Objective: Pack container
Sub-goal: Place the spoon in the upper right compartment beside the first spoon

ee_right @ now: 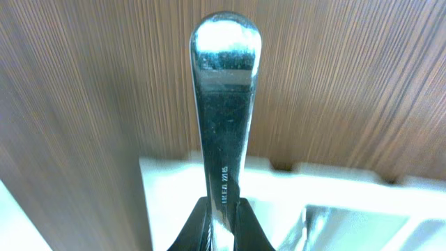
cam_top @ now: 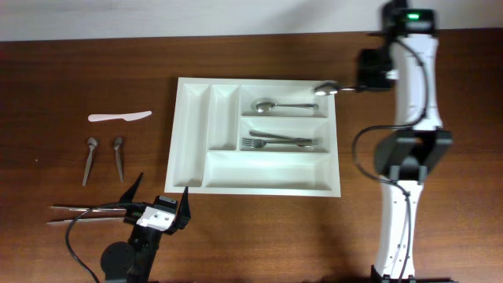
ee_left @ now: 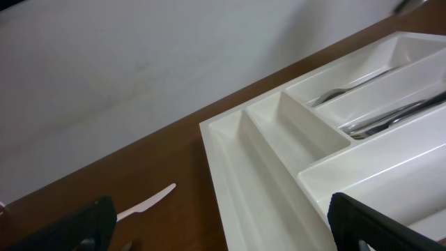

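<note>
The white container (cam_top: 192, 149) lies mid-table, with five compartments. One wide compartment holds a spoon (cam_top: 275, 104), the one below it holds forks (cam_top: 279, 141). My right gripper (cam_top: 347, 88) is shut on a metal utensil (cam_top: 327, 89) and holds it over the tray's far right corner. The right wrist view shows its rounded end (ee_right: 224, 49) sticking out of the closed fingers (ee_right: 223, 223). My left gripper (cam_top: 159, 196) is open and empty at the tray's near left corner. In the left wrist view its fingers (ee_left: 223, 233) flank the container's (ee_left: 258, 167) edge.
Left of the tray lie a white plastic knife (cam_top: 119, 117), also in the left wrist view (ee_left: 145, 203), two small metal spoons (cam_top: 89, 159) (cam_top: 119, 156), and two long metal utensils (cam_top: 86, 215) beside my left arm.
</note>
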{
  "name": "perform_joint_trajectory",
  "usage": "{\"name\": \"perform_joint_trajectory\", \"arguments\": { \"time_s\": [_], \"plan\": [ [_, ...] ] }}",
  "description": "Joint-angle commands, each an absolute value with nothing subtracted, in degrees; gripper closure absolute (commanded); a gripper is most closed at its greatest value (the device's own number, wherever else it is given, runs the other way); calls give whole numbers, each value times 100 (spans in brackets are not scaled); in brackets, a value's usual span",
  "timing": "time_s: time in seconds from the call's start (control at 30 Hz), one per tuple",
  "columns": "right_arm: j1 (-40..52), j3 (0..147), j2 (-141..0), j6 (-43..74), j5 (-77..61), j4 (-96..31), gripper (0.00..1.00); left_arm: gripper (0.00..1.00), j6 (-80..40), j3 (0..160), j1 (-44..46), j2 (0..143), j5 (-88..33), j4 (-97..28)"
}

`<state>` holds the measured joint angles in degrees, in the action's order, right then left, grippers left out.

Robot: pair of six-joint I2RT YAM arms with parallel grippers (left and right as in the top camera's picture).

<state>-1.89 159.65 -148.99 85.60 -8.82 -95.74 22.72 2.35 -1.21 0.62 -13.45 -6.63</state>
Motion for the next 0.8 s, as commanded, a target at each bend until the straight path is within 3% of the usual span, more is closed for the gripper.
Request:
{"name": "perform_joint_trajectory", "arguments": {
  "time_s": [0.0, 0.3, 0.47, 0.63, 0.77],
  "plan": [
    [576, 16040, -14781, 9214, -987, -9607, 96, 1, 2196, 191, -141, 30, -1330, -657],
    [1354, 16040, -14794, 10127, -814, -9491, 94, 1, 2198, 191, -139, 30, -1330, -657],
    [1378, 16027, -14857, 10125, -687, -9314, 66, 1, 2198, 191, -139, 30, -1330, -657],
    [1317, 16029, -14857, 9985, -462, -9207, 53, 1, 2198, 191, -141, 30, -1330, -657],
    [773, 16075, -14792, 8639, 454, -9146, 19, 1, 2196, 191, -139, 30, -1330, -657]
  ]
}}
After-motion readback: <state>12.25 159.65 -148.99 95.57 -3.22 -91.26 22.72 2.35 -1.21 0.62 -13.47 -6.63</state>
